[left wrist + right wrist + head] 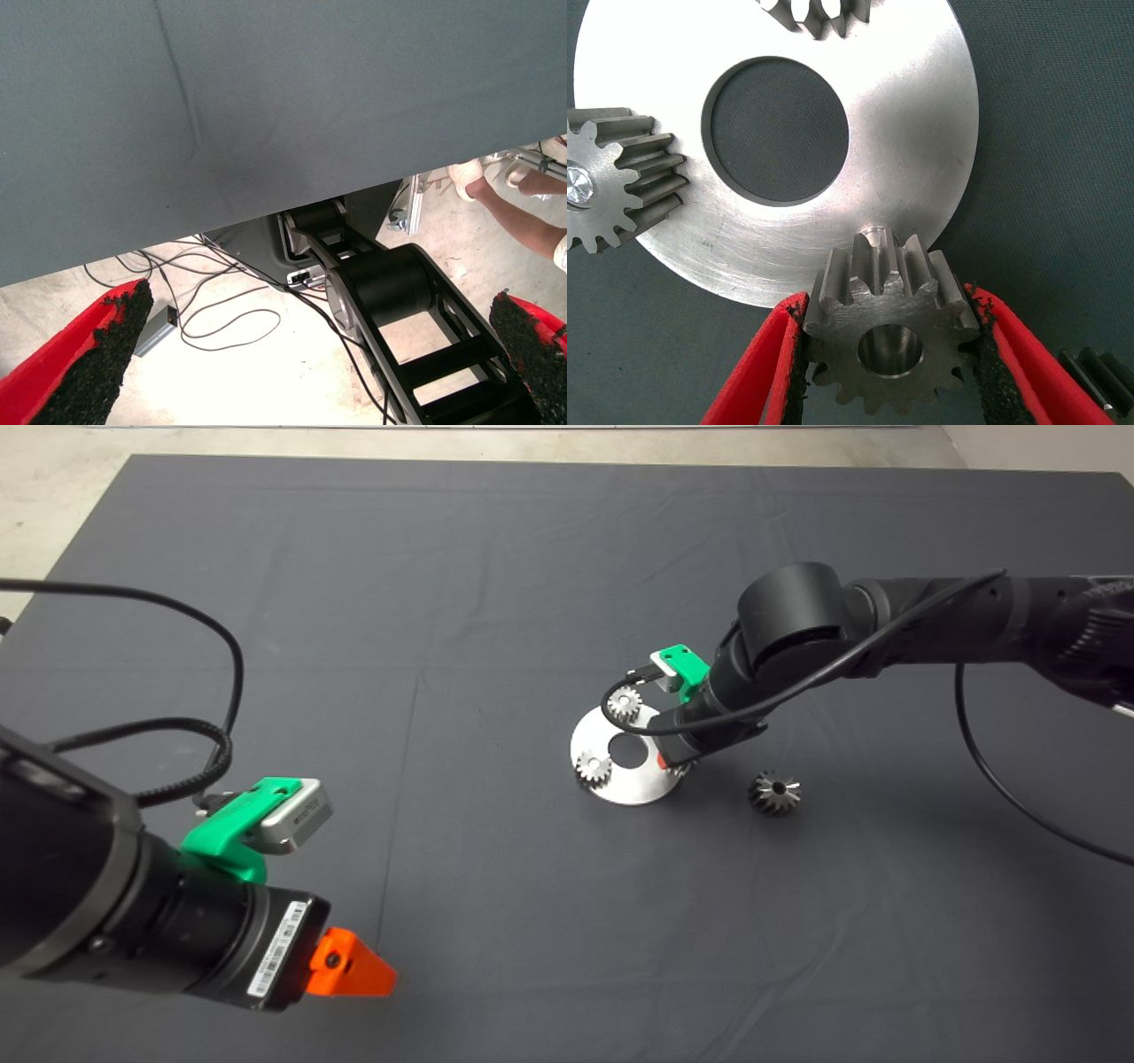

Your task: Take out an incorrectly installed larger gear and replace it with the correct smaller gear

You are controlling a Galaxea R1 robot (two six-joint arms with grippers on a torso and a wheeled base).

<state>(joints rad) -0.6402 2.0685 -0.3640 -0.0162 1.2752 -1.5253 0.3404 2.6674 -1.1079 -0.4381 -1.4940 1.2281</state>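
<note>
Dark mat (496,584) is spread beneath a round steel plate (640,784) on which two silver gears (625,705) are mounted. Beside it, the larger gear (774,793) is laid. At the plate's edge, the smaller gear (888,341) is clamped by the right gripper (890,372). The left gripper (310,363) is parked spread apart at the mat's near left.

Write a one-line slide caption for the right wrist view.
Right tool grips the smaller gear at the edge of the round steel plate, just short of its peg.

Robot lab – dark mat (354,602) on table, concrete floor, loose cables (213,319).
</note>
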